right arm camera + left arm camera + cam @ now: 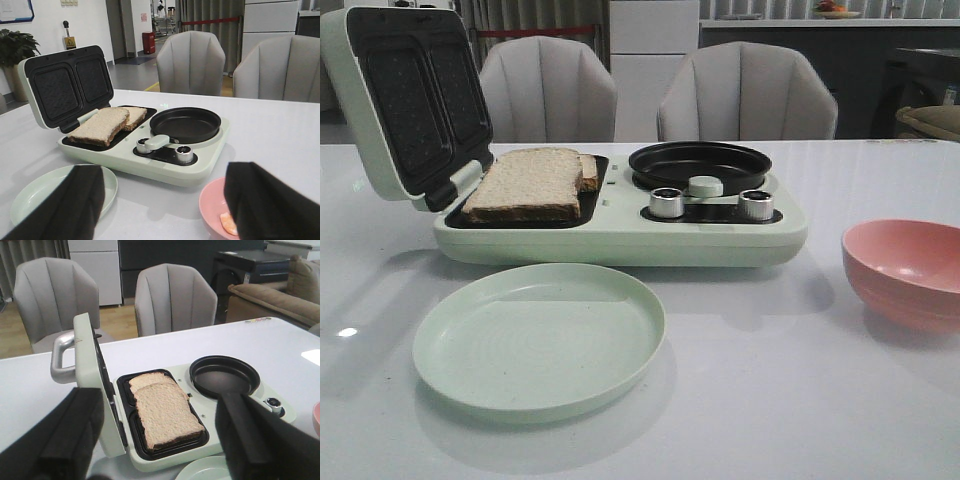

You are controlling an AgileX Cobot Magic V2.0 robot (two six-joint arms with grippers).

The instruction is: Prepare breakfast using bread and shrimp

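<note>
Pale green breakfast maker (620, 245) stands on the white tabletop (800, 400), its waffled lid (405, 100) swung open and leaning back to the robot's left. Two square slices of pale tan bread with dark brown crusts (525, 185) lie flat in the black sandwich tray; in my front view the nearer slice covers most of the farther one, so the pair runs lengthwise from front to back of the tray. To their right sit a round black frying pan (700, 165) and two silver knobs (667, 203), with a pale handle nub (705, 186) between. A round pale green plate (540, 335) lies just in front of the appliance. A pink bowl (905, 270) stands to the right, apart from it; my right wrist view shows a small orange piece, probably shrimp (228, 223), inside near the rim.

Left claw (160, 440): fingers spread wide, holding nothing. Right claw (160, 205): likewise spread wide and holding nothing, above plate and bowl. Two grey chairs (745, 90) stand beyond the tabletop.
</note>
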